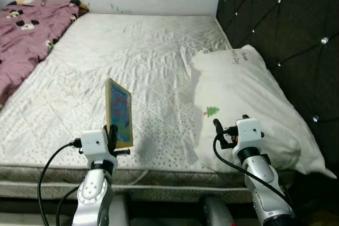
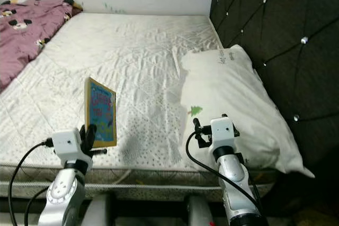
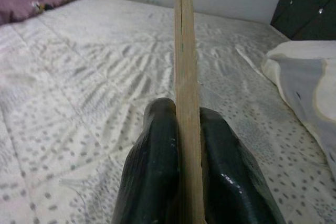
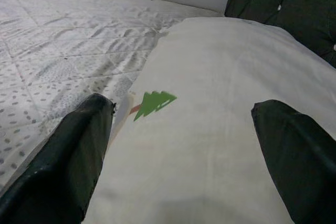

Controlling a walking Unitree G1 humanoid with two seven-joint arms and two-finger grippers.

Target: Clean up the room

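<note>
Book (image 1: 119, 113) upright over quilted mattress (image 1: 143, 62) — left pincer (image 3: 181, 166) clamping.

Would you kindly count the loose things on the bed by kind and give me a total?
Book: 1, held upright in the left gripper
Pillow: 1, white, by the headboard, with the open right gripper over it
Blanket: 1, purple, at the far left
Total: 3

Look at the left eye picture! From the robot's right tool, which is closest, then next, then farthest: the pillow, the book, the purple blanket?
1. Pillow: right under the open right tool, by the headboard.
2. Book: across the mattress, upright in the left tool.
3. Purple blanket: far left corner of the bed.
</note>
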